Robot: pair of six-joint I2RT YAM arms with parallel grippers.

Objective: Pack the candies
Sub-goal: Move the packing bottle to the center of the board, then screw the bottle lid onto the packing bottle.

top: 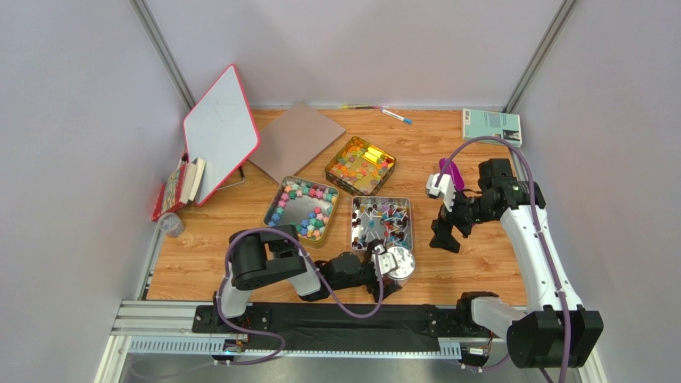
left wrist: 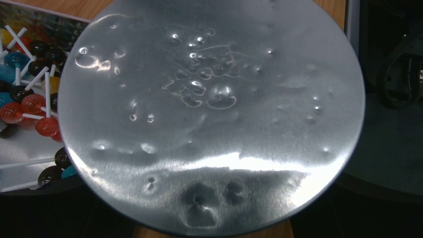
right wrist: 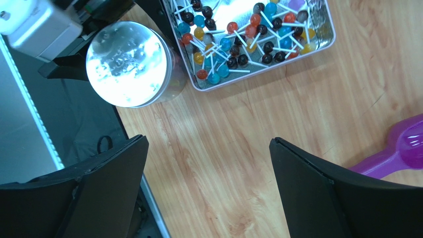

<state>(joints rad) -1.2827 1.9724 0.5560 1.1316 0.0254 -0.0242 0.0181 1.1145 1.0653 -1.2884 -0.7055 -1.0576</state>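
Mid-table sit three open tins of candies [top: 313, 193]: pastel lumps ring the silver tin [top: 301, 209] at 9 o'clock, bright mixed pieces fill the gold tin [top: 360, 165] at 12, and lollipops fill the third tin [top: 382, 223] at 4. Left gripper [top: 392, 267] is spread wide around one round silver can [right wrist: 126, 67] at 6. Right gripper [right wrist: 208, 188] hangs wide open over the table [top: 479, 271], with one purple scoop [right wrist: 397, 148] at its 12.

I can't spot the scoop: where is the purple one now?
From above, the purple scoop lies right of the lollipop tray on the table's right side, partly hidden by the right arm.
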